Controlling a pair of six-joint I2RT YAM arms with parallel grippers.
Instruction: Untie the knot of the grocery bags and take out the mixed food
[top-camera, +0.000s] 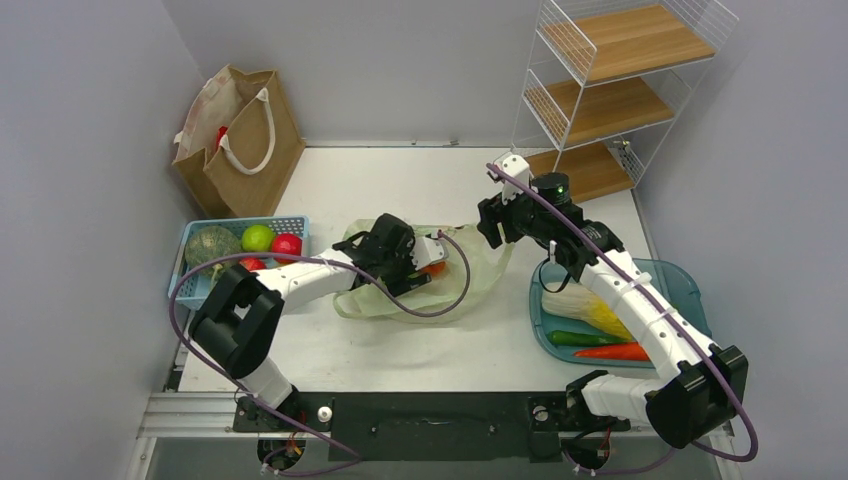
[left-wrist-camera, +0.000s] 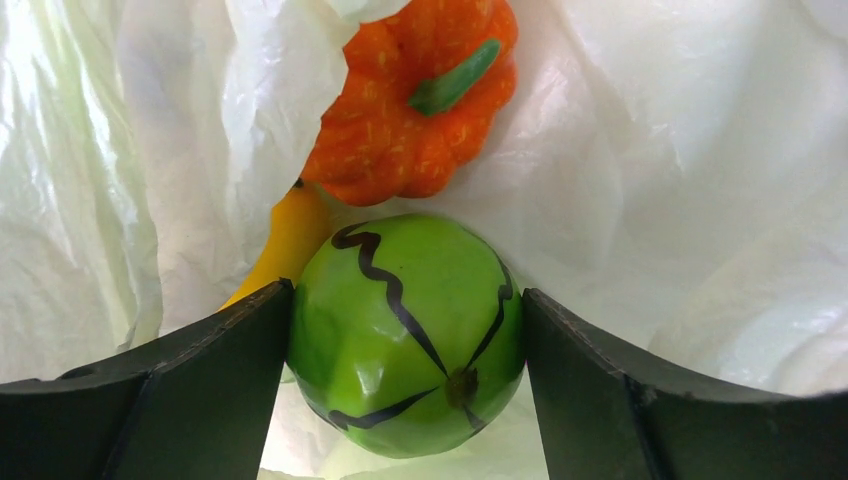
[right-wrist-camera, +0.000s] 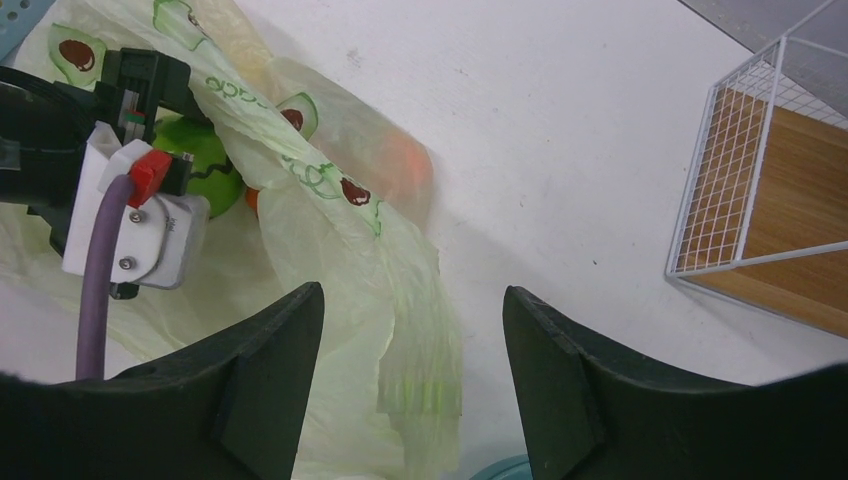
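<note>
Nearest the arm bases, on the right, a teal tray (top-camera: 690, 285) holds a long white-yellow cabbage (top-camera: 590, 305), a green vegetable (top-camera: 575, 338) and an orange-red one (top-camera: 615, 351). In the middle of the white table (top-camera: 400, 180) the pale green plastic bag (top-camera: 480, 270) lies crumpled with its mouth open. The left gripper (left-wrist-camera: 407, 300) reaches inside it, and its two fingers press against either side of a round green fruit (left-wrist-camera: 405, 335) with black lines. Just beyond the fruit, inside the bag, sit an orange ribbed piece (left-wrist-camera: 400, 120) with a green stem and, partly hidden, a yellow piece (left-wrist-camera: 290, 235). The right gripper (right-wrist-camera: 412, 292) hangs above the bag's right end with its fingers spread and nothing between them. To the left, a blue basket (top-camera: 290, 222) holds several round items. In the far left corner stands the brown paper bag (top-camera: 255, 170) with white rope handles. In the far right corner stands a wire shelf (top-camera: 620, 90) with wooden boards.
</note>
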